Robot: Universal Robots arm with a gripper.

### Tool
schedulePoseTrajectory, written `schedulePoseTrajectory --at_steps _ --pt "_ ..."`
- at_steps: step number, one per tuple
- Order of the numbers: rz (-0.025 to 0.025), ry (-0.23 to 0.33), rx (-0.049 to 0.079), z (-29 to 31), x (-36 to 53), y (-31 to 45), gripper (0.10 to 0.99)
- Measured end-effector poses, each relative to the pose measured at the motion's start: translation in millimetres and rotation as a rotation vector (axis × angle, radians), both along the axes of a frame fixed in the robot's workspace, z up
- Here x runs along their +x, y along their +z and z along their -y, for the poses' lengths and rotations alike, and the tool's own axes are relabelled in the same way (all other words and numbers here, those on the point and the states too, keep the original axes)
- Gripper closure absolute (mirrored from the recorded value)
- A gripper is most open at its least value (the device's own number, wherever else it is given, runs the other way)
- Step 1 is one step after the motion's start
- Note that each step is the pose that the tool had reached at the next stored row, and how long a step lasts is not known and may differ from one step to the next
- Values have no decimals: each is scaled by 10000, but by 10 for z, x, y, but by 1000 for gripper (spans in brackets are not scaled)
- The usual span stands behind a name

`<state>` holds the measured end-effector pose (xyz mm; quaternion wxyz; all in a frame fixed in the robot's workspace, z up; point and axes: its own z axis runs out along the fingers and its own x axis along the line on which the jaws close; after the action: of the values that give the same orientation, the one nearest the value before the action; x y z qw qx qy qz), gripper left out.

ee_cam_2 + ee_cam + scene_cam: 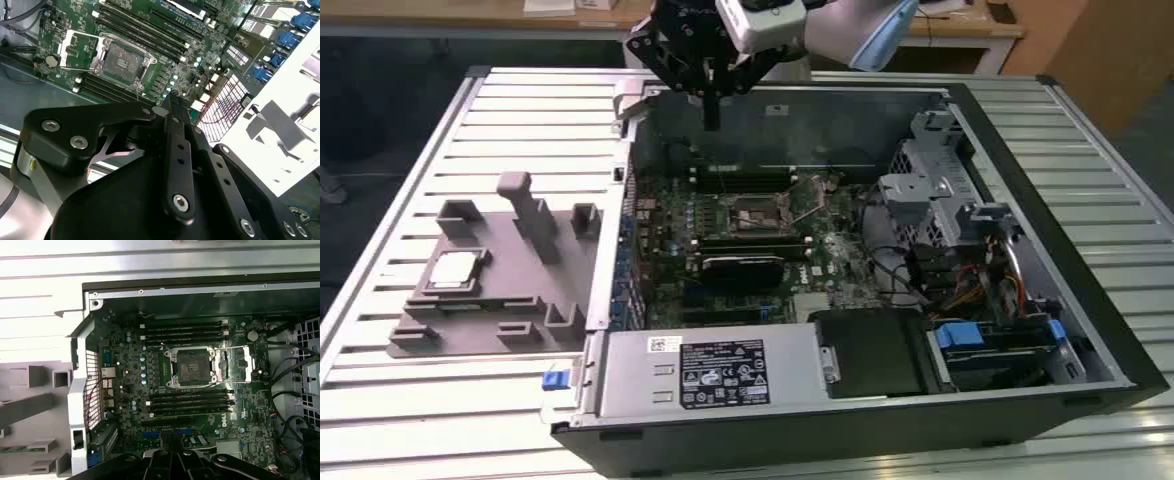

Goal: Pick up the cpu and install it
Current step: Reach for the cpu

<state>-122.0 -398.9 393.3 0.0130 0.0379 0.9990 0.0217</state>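
Seemingly clenched, empty hand (711, 122) over motherboard (734, 235); case wall (624, 245) between it and cpu (455, 270).

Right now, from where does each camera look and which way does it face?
Exterior view: off the arm, high, looking down on the open case and the cpu in its tray; the hand hangs above.
First wrist view: on the arm, facing straight down onto the motherboard; the hand shows.
Second wrist view: on the arm, slanting past the hand's linkage.
All three share the empty socket.
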Motion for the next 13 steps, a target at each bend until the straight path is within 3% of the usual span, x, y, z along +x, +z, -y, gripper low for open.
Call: schedulePoseTrajectory --at_steps 13 --pt "0 0 0 0 -41 0 976"
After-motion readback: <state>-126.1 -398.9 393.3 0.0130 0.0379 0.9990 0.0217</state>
